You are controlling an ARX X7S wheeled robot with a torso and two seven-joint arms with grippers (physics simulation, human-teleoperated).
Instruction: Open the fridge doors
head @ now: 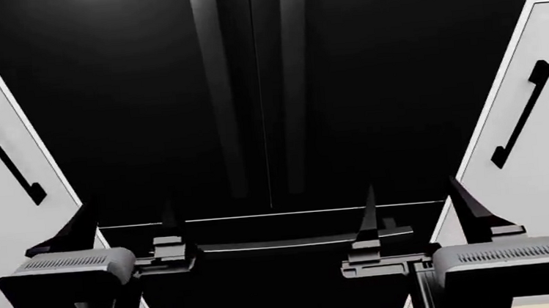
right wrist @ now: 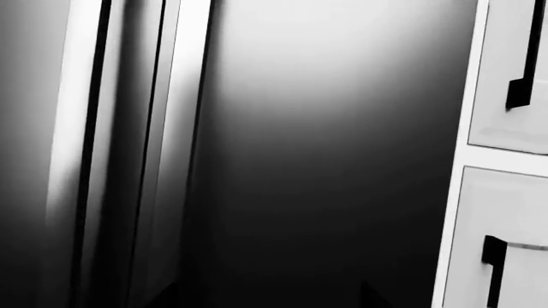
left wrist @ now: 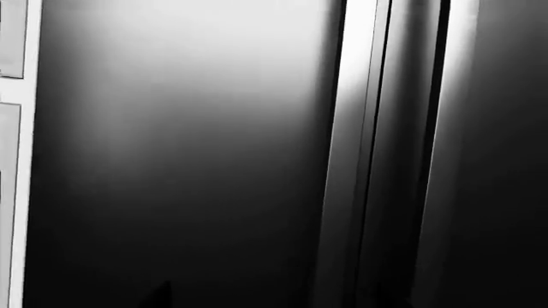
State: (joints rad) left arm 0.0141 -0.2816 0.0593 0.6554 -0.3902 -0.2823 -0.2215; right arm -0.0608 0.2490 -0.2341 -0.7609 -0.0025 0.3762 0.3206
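The fridge doors fill the head view as two glossy black panels, the left door [head: 114,100] and the right door [head: 406,77], both closed. Their vertical handles [head: 213,92] [head: 295,86] run side by side along the centre seam. My left gripper [head: 126,226] is open, low in front of the left door, holding nothing. My right gripper [head: 416,210] is open in front of the right door, also holding nothing. The left wrist view shows the left door [left wrist: 179,160] and its handle [left wrist: 351,128]. The right wrist view shows the right door [right wrist: 334,160] and its handle [right wrist: 184,96].
Below the doors is a wide black drawer front with a horizontal handle [head: 292,242]. White cabinet doors with black bar handles flank the fridge at left [head: 0,153] and right [head: 521,112]. The right cabinets [right wrist: 505,192] show in the right wrist view.
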